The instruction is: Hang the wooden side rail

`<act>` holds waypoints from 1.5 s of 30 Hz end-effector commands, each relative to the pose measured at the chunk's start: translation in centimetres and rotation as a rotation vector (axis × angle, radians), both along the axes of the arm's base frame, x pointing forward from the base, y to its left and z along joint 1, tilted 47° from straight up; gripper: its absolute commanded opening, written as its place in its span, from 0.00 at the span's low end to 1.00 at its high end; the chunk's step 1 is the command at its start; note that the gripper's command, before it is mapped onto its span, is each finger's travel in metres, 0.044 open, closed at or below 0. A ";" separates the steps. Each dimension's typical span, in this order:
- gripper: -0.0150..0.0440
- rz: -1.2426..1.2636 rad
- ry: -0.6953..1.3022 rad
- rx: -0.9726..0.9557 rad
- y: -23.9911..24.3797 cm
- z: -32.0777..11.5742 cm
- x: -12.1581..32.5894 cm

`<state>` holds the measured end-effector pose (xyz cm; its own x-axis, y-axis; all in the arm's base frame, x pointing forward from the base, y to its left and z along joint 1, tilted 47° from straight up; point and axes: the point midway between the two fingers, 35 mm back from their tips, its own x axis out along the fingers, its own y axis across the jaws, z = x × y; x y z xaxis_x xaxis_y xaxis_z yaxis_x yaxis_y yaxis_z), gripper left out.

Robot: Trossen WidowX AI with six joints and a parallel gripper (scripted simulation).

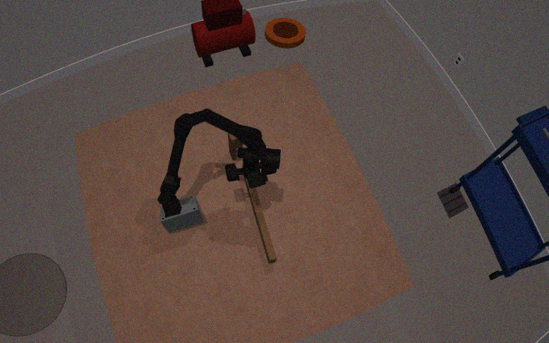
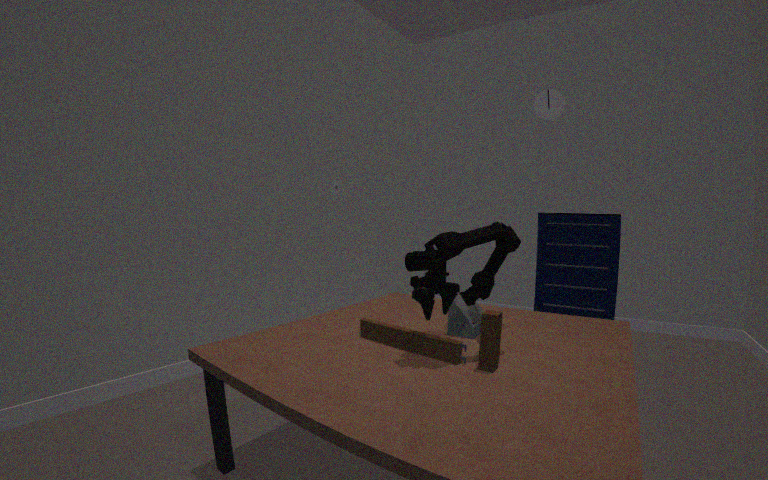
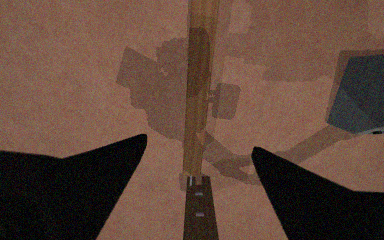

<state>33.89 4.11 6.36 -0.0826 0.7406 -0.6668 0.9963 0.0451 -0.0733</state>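
Observation:
The wooden side rail (image 1: 263, 226) (image 2: 407, 338) (image 3: 198, 110) lies on the table, standing on its narrow edge. Its steel hooks (image 2: 464, 353) (image 3: 191, 181) face the headboard post and show apart from it in the exterior view. The headboard post (image 1: 233, 146) (image 2: 490, 341) (image 3: 200, 222) stands upright just beyond that end; two pins (image 3: 199, 204) show in its slot. My gripper (image 2: 437, 315) (image 3: 200, 145) is open and empty, above the rail near its hook end. One finger shows on each side of the rail in the wrist view. In the top view the arm hides the rail's hook end.
The arm's grey base block (image 1: 184, 216) (image 2: 463, 322) (image 3: 362, 95) stands on the table (image 1: 324, 242) (image 2: 543, 413), to one side of the rail. A red tank (image 1: 223, 34), an orange ring (image 1: 275, 38) and a blue cart (image 1: 502, 214) are on the floor beyond the table.

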 end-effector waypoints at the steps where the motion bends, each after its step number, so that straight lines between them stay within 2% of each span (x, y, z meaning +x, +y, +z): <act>1: 1.00 0.039 -0.034 -0.017 -0.3 -0.5 0.3; 5: 1.00 0.039 -0.034 -0.017 -0.2 -0.6 0.3; 9: 1.00 0.039 -0.035 -0.016 2.1 -2.7 0.0; 45: 1.00 0.039 -0.035 -0.015 6.2 -6.6 -0.3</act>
